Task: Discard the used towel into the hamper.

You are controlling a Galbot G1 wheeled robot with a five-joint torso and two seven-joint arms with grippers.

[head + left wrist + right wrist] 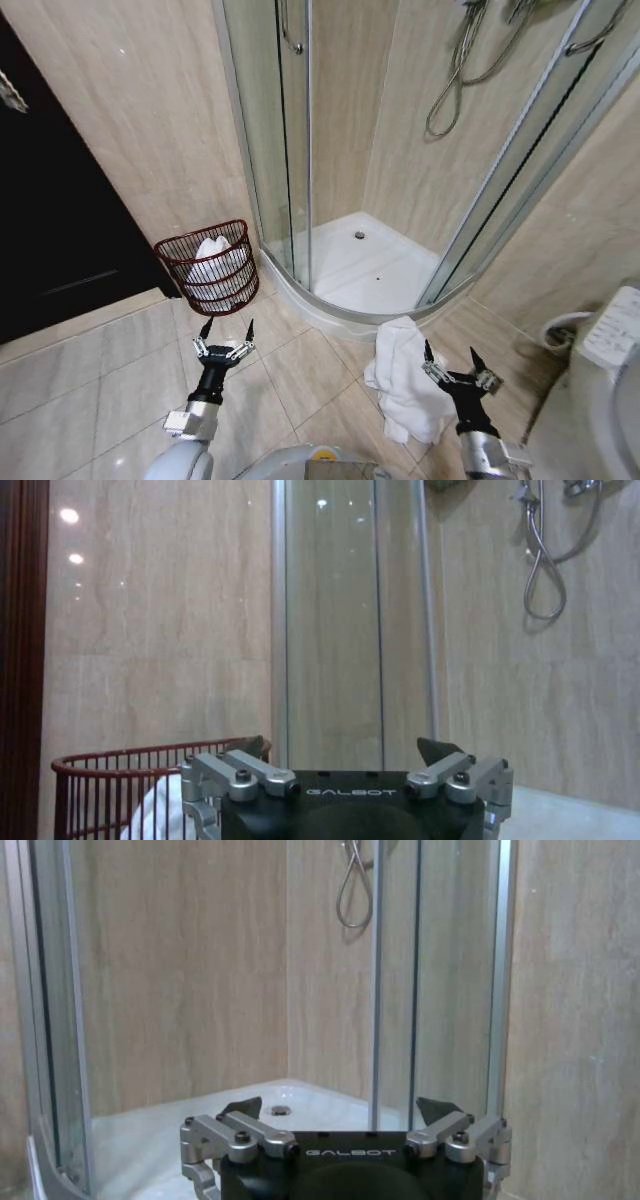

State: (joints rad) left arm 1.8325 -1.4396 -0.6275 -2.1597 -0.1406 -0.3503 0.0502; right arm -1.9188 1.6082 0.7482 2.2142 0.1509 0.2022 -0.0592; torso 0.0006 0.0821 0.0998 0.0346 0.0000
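Note:
A white used towel (404,380) lies crumpled on the tiled floor in front of the shower step. The hamper (207,266), a dark red openwork basket with white cloth (213,262) inside, stands against the wall left of the shower; its rim (130,756) also appears in the left wrist view. My left gripper (227,327) hovers open just in front of the hamper, empty. Held low over the towel's right side, my right gripper (449,353) is open and holds nothing. Both wrist views show spread fingers (252,747) (242,1108).
A glass corner shower (360,250) with a white tray and curved step fills the middle. A dark door (50,230) is on the left, a white toilet (610,370) on the right. Beige floor tiles lie between hamper and towel.

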